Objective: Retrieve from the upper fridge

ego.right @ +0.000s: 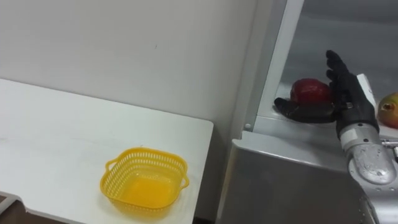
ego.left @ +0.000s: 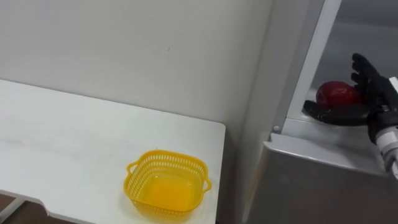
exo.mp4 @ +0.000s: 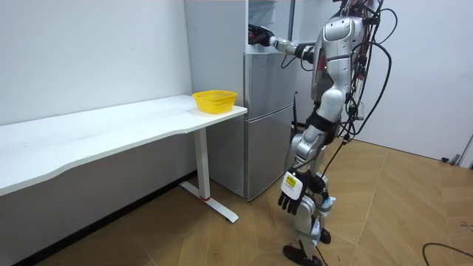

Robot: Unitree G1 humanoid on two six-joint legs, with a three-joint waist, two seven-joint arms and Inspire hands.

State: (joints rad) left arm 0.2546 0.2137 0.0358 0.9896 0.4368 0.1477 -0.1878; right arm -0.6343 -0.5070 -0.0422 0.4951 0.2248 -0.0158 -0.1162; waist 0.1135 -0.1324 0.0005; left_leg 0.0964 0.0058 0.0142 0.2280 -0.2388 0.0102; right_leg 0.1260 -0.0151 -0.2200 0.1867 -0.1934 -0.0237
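I have the right hand (ego.right: 346,106) inside the upper fridge compartment (ego.right: 354,37), wide open and gripping nothing, fingers upright, thumb stretched left. The red fruit (ego.right: 311,90) sits on the shelf just left of the palm, in the crook of thumb and fingers; contact unclear. It's roundish, no real long axis. Left hand (exo.mp4: 290,196) hangs relaxed by the leg, far off. Yellow basket (ego.right: 144,180) lower left.

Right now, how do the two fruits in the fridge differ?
Colour: the red fruit is dark red all over; the other fruit is yellowish with a red blush. Place: the red fruit lies left of the right hand, between its thumb and straight fingers; the other fruit lies right of that hand, untouched. Both rest on the same fridge shelf.
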